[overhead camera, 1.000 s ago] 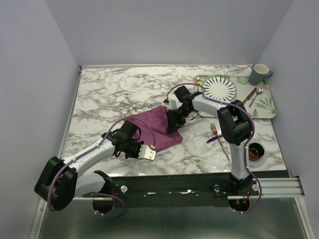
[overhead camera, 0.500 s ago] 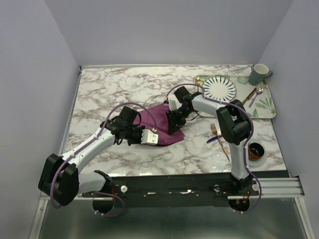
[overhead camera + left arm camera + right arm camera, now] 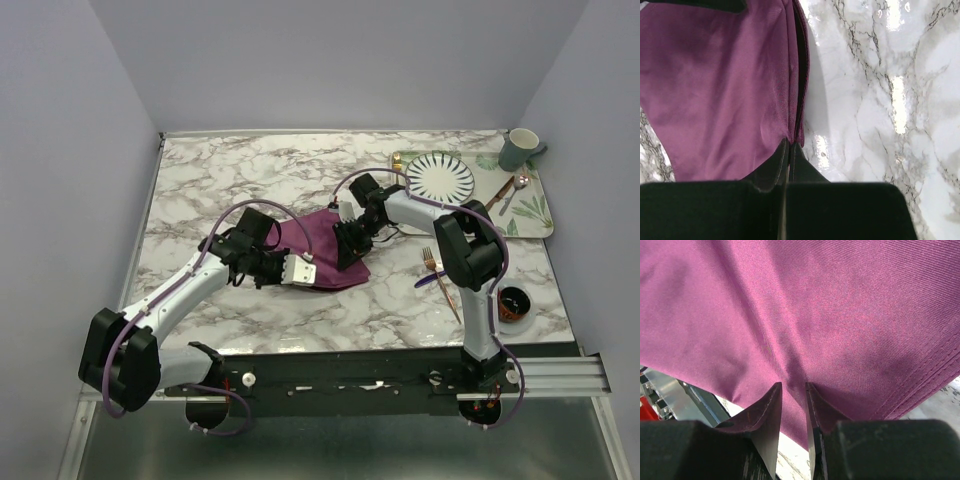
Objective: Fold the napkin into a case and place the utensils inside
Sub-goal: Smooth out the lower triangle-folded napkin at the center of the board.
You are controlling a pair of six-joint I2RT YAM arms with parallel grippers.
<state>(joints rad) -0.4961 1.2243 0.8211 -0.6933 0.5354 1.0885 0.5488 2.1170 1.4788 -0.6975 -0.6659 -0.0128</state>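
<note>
Two grippers touch the napkin (image 3: 318, 245): left jaws clenched on its doubled edge, right jaws parted, resting on its cloth.

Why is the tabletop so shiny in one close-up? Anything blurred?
Left wrist view: lights glare in white streaks off the glossy marble table, and the plum-purple satin napkin casts a soft shadow beside its fold. Right wrist view: the napkin's weave is crisp, no glare. Top external view: evenly lit.
</note>
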